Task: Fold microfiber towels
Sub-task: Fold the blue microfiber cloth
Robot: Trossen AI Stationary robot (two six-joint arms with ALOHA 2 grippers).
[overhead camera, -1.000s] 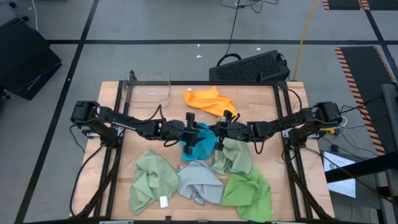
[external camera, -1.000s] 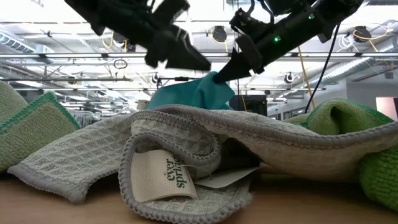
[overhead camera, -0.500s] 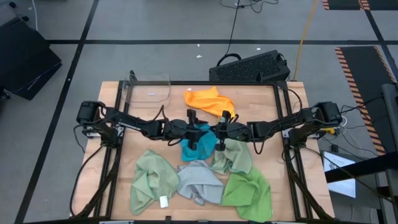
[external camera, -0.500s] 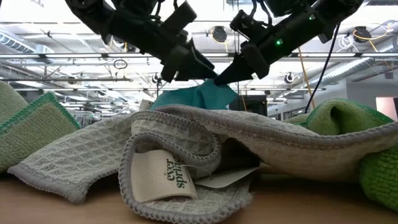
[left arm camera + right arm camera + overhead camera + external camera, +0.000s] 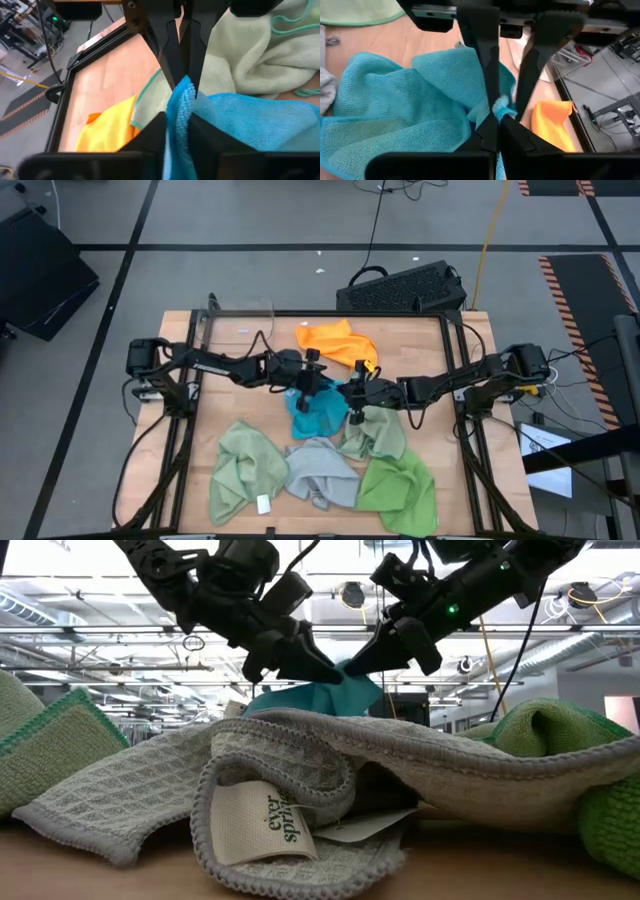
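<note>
Soft, light, limp bright blue microfiber towel (image 5: 318, 412) seems best taken at its edge, where the left gripper (image 5: 312, 384) is closing and the right gripper (image 5: 352, 394) pinches it.

The left arm reaches in from 9 o'clock across the middle of the scene in the high view, elbow slightly bowed toward 12 o'clock, its left tool (image 5: 313, 385) tipped downward with both fingers closing on a raised fold of the blue towel (image 5: 322, 412). The right arm stretches in from 3 o'clock, low and nearly straight, and its right tool (image 5: 353, 393) sits just beside the left one, fingers clamped on the same fold. In the low view the two tools angle toward each other, tips almost touching.
</note>
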